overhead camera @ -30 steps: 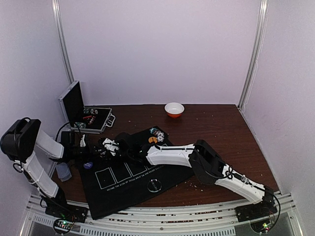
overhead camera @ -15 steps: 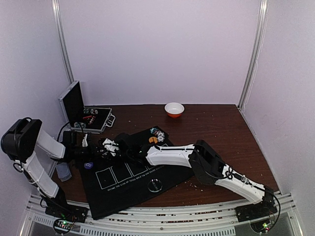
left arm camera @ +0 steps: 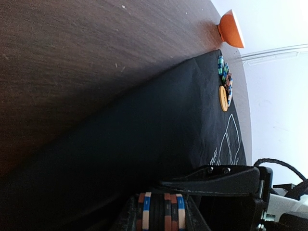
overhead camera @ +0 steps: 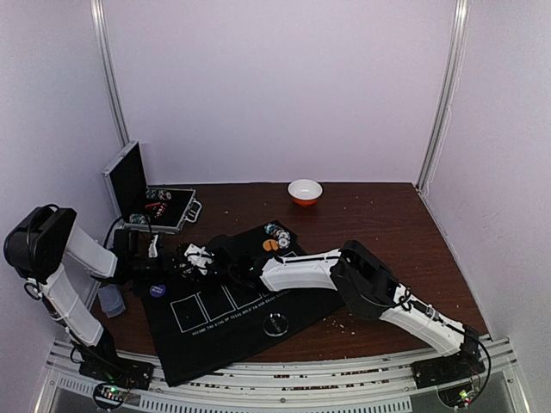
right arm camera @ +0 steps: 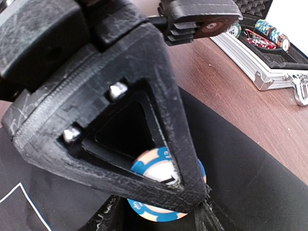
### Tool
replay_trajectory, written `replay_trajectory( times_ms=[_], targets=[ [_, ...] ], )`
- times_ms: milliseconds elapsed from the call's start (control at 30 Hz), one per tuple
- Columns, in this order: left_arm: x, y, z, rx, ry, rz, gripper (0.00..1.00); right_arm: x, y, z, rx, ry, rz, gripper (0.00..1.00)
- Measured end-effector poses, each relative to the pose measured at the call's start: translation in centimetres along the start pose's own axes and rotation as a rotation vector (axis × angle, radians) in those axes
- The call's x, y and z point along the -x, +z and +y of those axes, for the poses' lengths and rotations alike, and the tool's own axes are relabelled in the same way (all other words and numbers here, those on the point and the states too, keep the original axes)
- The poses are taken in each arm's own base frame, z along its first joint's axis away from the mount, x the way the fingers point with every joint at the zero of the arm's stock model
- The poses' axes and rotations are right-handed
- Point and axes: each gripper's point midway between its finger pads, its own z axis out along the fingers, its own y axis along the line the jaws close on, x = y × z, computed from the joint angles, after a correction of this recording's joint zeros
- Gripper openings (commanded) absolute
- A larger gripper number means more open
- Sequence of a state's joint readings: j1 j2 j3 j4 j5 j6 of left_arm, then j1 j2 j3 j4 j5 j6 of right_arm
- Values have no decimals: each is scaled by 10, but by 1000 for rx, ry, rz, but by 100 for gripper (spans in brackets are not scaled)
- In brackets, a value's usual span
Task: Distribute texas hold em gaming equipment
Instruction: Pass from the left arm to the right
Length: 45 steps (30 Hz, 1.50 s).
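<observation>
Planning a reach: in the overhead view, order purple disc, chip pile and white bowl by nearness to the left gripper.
From the left gripper:
1. Purple disc, just beside it, near side.
2. Chip pile, far corner of the mat.
3. White bowl, farthest back, centre.

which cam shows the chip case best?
Top external: the whole case, lid up, at far left. Right wrist catches only one corner, with chips inside. Left wrist doesn't show it.

Chips [overhead camera: 275, 238] on mat's [overhead camera: 215, 335] far corner, bowl [overhead camera: 305, 191] behind, case [overhead camera: 159, 212] at left
</observation>
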<state>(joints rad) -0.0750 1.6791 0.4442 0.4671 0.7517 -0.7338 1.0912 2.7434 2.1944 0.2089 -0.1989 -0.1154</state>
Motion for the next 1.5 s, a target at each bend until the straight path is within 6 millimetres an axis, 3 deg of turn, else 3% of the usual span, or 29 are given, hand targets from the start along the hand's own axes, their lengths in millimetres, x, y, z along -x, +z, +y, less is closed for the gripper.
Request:
replay_trajectory(
  times_ms=[133,333,600,967,1067,1200,1500],
  targets=[
    [0,0,0,0,1,4,7,1,0,0,0,-18,-4,61],
    [0,2,0,-7,0,12,8,7,1,-4,0,-15,-3,46],
    [-1,2,0,-3,-3,28,11,9,0,-4,25,-2,3,38],
    [3,1,-1,55,-8,67,27,8,0,-4,35,3,4,25],
    [2,0,0,57,-12,71,36,7,0,-3,38,-6,5,21],
    [2,0,-1,73,-15,71,49,5,0,-4,32,-27,11,20],
    [6,-1,-6,109,-11,85,61,2,0,-6,17,-57,21,18]
  ],
)
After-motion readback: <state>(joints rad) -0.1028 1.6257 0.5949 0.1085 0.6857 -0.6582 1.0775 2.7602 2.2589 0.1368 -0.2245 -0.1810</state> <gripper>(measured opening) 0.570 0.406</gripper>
